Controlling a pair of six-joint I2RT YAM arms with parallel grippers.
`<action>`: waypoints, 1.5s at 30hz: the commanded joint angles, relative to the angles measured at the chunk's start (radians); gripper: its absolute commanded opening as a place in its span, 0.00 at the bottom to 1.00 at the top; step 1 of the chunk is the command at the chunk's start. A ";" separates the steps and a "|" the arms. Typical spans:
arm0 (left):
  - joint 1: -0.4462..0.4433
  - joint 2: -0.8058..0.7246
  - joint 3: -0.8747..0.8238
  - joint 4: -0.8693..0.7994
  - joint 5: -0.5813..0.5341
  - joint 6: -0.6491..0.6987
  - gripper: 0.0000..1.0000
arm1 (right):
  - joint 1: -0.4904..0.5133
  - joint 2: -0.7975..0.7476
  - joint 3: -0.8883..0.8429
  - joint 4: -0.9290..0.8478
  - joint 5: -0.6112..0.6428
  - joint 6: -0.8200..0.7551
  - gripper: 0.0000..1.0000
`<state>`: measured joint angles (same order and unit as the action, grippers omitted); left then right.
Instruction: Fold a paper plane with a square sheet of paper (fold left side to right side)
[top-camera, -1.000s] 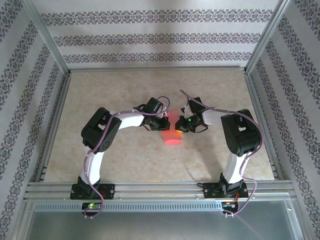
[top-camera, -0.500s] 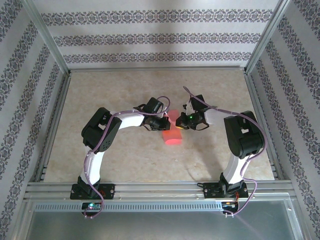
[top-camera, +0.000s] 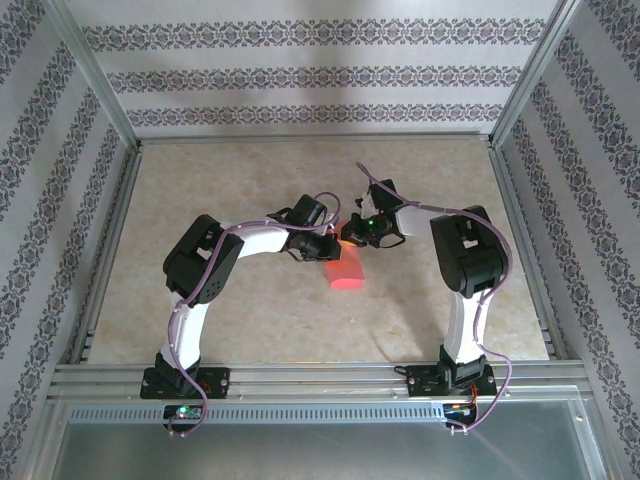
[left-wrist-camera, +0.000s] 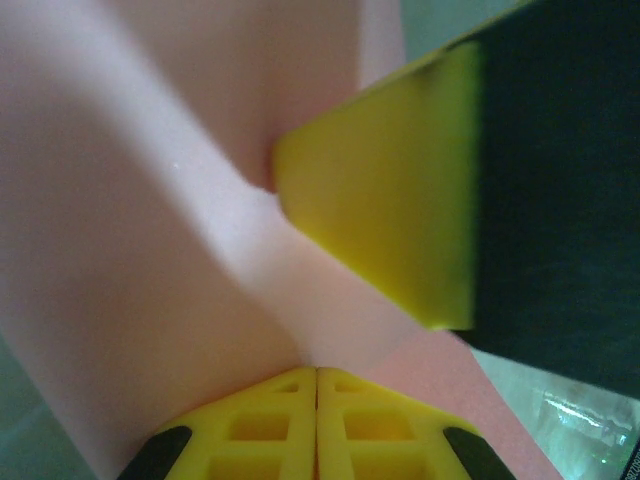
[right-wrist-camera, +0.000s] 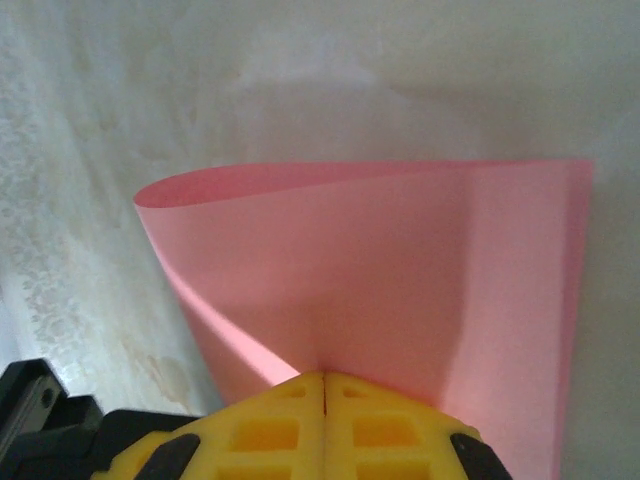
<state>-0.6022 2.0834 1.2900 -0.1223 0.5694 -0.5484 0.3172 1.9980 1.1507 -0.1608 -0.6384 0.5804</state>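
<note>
The square sheet of paper (top-camera: 343, 270) is salmon pink and bent over on itself in a loose curl at the table's middle, with both grippers holding it on the surface. My left gripper (top-camera: 331, 246) comes in from the left and is shut on one edge; in the left wrist view its yellow fingertips (left-wrist-camera: 318, 372) pinch the paper (left-wrist-camera: 140, 260), and a yellow finger of the right gripper (left-wrist-camera: 390, 220) presses in close. My right gripper (top-camera: 351, 232) is shut and presses on the paper. In the right wrist view its closed fingertips press on the curved sheet (right-wrist-camera: 390, 270).
The beige marbled table (top-camera: 230, 320) is bounded by aluminium rails (top-camera: 300, 375) at the front and patterned walls on the other sides. The two wrists are almost touching over the table's middle.
The right gripper has swung left and a little farther back, closing on the left gripper. The paper's curl has tightened. The left arm has stayed still.
</note>
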 joint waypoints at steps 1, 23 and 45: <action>-0.007 0.046 0.001 -0.058 -0.024 0.027 0.08 | 0.013 0.033 0.032 -0.008 -0.016 0.003 0.00; -0.090 -0.089 -0.228 -0.007 -0.021 -0.034 0.08 | -0.024 0.044 -0.005 -0.077 0.129 0.002 0.00; -0.213 -0.271 -0.527 0.095 -0.042 -0.186 0.08 | -0.041 0.042 -0.012 -0.087 0.109 -0.028 0.00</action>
<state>-0.7658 1.8099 0.8204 0.1871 0.4702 -0.7086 0.3099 2.0159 1.1622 -0.2325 -0.6754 0.5724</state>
